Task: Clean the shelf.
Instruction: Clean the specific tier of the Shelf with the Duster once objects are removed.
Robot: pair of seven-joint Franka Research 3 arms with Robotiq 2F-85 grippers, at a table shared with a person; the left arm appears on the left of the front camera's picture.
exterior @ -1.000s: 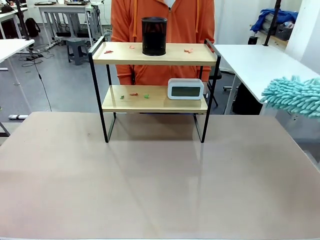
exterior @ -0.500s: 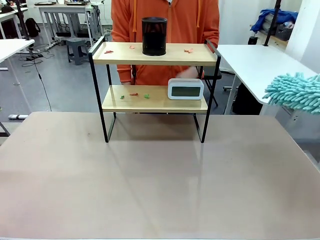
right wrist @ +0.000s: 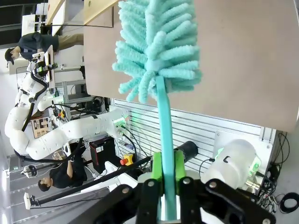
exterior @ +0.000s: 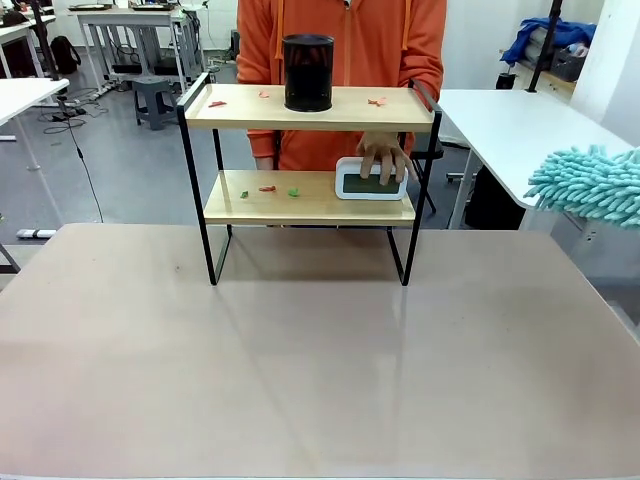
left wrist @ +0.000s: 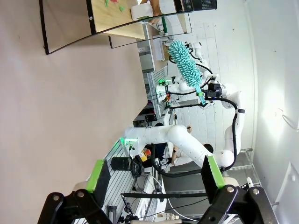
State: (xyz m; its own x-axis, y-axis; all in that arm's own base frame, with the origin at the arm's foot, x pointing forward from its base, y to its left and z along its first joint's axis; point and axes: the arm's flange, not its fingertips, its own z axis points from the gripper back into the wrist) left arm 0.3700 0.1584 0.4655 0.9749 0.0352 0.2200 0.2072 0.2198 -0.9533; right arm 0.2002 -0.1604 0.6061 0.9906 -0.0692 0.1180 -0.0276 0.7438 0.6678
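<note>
Front view: shelf (exterior: 250, 112) w/ scraps (exterior: 267, 188) on both boards (exterior: 320, 207); left fingers (left wrist: 96, 178) spread, right fingers (right wrist: 156, 175) pinch duster (right wrist: 159, 46).

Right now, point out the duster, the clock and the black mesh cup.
duster (exterior: 590, 185), front view, on its fluffy head.
clock (exterior: 352, 185), front view, on the left part of its screen.
black mesh cup (exterior: 308, 72), front view, on its side wall.
</note>
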